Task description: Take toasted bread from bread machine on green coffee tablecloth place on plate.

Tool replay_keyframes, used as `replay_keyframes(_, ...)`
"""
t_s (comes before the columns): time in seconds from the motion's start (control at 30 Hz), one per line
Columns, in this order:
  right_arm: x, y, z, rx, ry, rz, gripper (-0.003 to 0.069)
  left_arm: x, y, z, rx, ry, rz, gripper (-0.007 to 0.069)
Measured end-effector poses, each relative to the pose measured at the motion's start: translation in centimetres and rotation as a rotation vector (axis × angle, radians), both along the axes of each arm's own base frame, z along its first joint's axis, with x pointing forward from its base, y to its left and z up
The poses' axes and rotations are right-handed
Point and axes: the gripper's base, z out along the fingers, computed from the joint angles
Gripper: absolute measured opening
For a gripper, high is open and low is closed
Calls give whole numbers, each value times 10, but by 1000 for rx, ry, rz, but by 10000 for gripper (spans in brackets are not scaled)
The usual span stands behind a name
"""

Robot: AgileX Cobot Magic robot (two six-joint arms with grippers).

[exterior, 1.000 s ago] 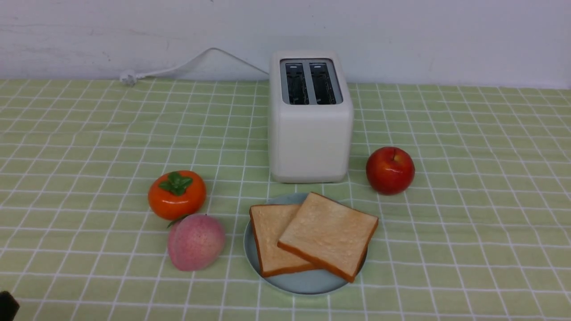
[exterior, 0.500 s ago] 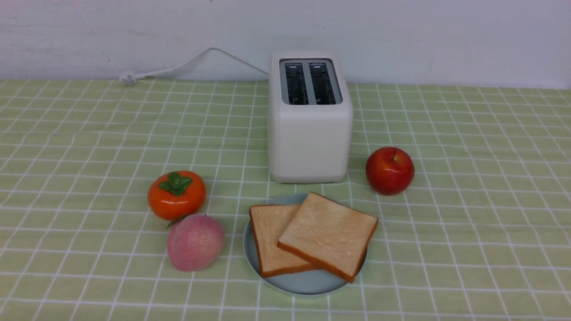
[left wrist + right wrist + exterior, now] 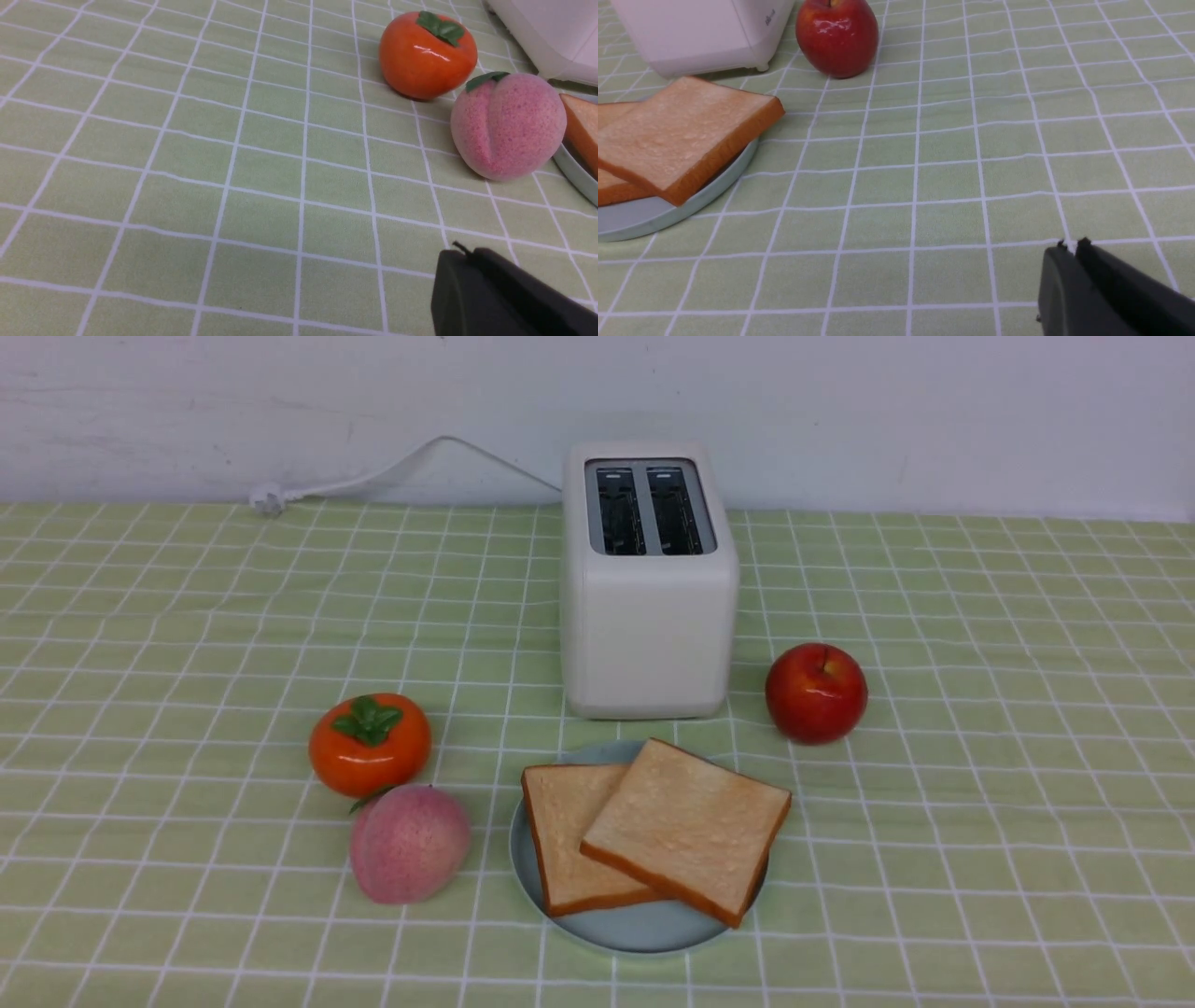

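Both slices of toast [image 3: 653, 831] lie flat on the plate [image 3: 635, 929], which sits on the cloth [image 3: 980, 784] just in front of the toaster [image 3: 649, 588]. The right-hand slice overlaps the left one and juts a little past the plate's rim on the right. The toaster's two slots look dark and empty from the front, so the task reads as done — nothing is left to lift out.

Neither arm shows in the front view. In the left wrist view the left gripper [image 3: 460, 261] appears only as a dark tip over bare cloth, its two fingers pressed together with nothing between them. The right gripper [image 3: 1069, 249] looks the same in its own view — fingers together, empty.

What matters for any further move is direction. The plate lies ahead of both grippers and between them, well apart from each. From the left gripper it sits just to the right of the peach [image 3: 507, 126], with only its rim and a corner of crust in sight. From the right gripper the way to the plate is open cloth (the apple [image 3: 837, 35] stands farther back, beside the toaster). If a slice needed nudging, the right arm looks better placed, since the overhanging slice faces that side.
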Motion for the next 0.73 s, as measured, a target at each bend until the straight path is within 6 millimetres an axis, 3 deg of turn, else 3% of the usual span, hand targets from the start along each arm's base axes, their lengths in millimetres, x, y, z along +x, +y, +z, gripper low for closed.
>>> replay_keyframes(0.73,0,0,0,0,0,0,68,0,1,0,26,-1,2,-1)
